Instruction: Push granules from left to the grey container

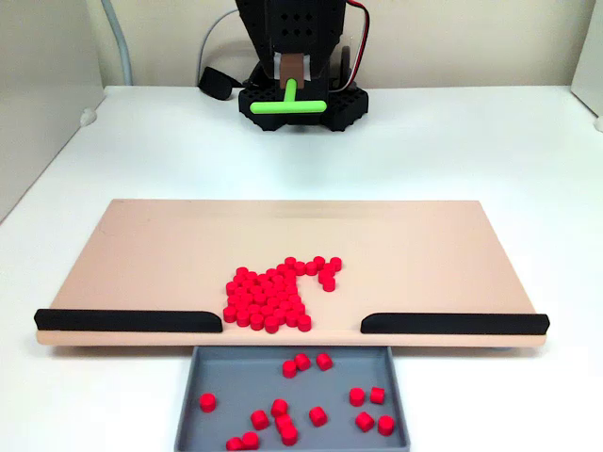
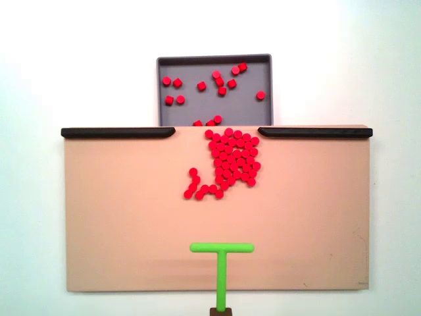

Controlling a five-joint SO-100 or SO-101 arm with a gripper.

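Many red granules (image 1: 271,298) lie in a heap on the tan board (image 1: 424,254), at the gap between two black strips. In the view from above the heap (image 2: 231,158) reaches the board's edge beside the grey container (image 2: 191,69). Several granules lie scattered inside the grey container (image 1: 236,377). My gripper (image 1: 293,80) is at the robot base, shut on the stem of a green T-shaped pusher (image 1: 287,104). From above, the pusher's crossbar (image 2: 222,248) is well clear of the heap, and the gripper (image 2: 222,311) sits at the bottom edge.
Two black strips (image 1: 127,320) (image 1: 452,323) line the board's edge on either side of the gap. Around the board is white table (image 1: 490,141). A black cable and the arm's base (image 1: 301,113) stand behind the board.
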